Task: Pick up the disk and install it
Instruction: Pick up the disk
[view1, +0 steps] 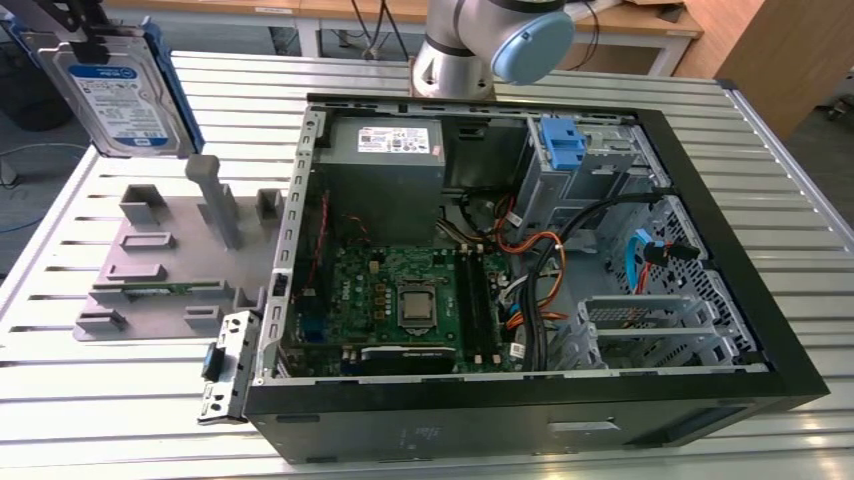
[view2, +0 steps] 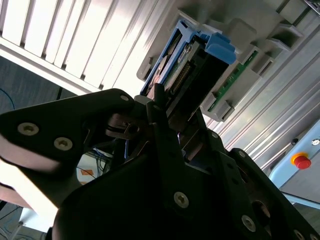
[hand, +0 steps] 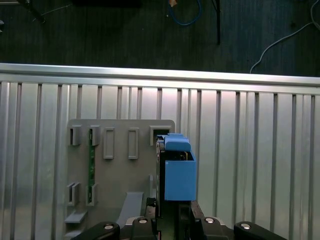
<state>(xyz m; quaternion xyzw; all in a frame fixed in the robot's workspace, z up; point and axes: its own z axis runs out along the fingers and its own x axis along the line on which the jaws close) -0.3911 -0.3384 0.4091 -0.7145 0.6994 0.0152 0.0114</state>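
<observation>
The disk (view1: 127, 95), a silver drive with a white-and-blue label in a blue bracket, hangs upright in the air at the exterior view's upper left, above the grey fixture plate (view1: 147, 270). My gripper (view1: 91, 40) is shut on its upper end. In the first wrist view the disk (hand: 177, 172) shows edge-on with its blue bracket, held over the fixture plate (hand: 120, 150) by my gripper (hand: 175, 220). In the second wrist view the dark fingers (view2: 160, 102) clamp the disk (view2: 182, 67) by its connector end.
The open computer case (view1: 747, 330) lies on the slatted metal table (view1: 801, 230), right of the fixture plate. Inside are the motherboard (view1: 407, 300), a grey power supply (view1: 387, 145), cables and a drive bay with a blue latch (view1: 566, 143). The arm's base (view1: 461, 50) stands behind the case.
</observation>
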